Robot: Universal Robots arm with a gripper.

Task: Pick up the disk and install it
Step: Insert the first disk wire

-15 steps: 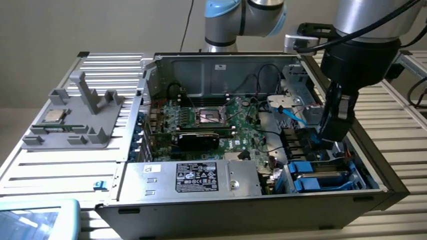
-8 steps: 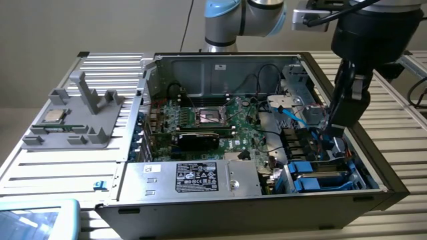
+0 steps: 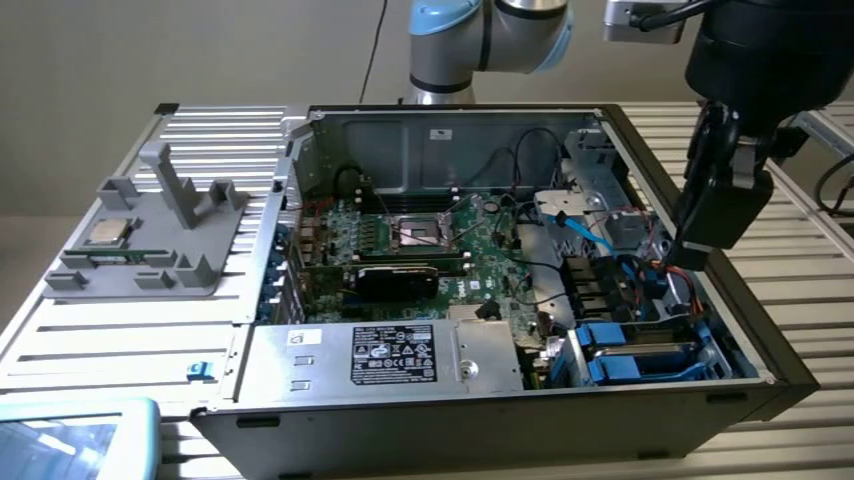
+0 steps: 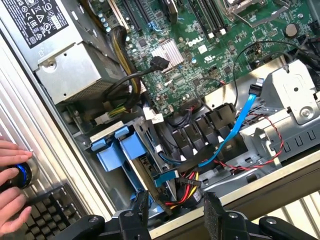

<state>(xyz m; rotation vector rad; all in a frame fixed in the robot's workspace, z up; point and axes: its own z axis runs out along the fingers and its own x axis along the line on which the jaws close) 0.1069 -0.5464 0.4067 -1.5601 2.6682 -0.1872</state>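
The disk (image 3: 646,349) shows as a silver-grey slab between blue plastic rails, lying in the drive bay at the near corner of the open computer case, on the exterior view's right. In the wrist view its blue rail tabs (image 4: 120,150) stand up from the bay. My gripper (image 3: 701,245) hangs above the case's wall on that same side, a little farther back than the bay and clear of the disk. The wrist view shows my gripper (image 4: 177,212) open, its two black fingers (image 4: 142,210) wide apart with nothing between them.
The large silver box with a black label (image 3: 387,355) fills the case's near side; the motherboard (image 3: 427,240) lies behind it. A blue cable (image 4: 240,122) and red-yellow wires (image 4: 182,187) cross near the bay. A grey fixture (image 3: 160,250) holds a CPU chip (image 3: 107,232). A person's hand (image 4: 12,150) rests by a knob (image 4: 22,175).
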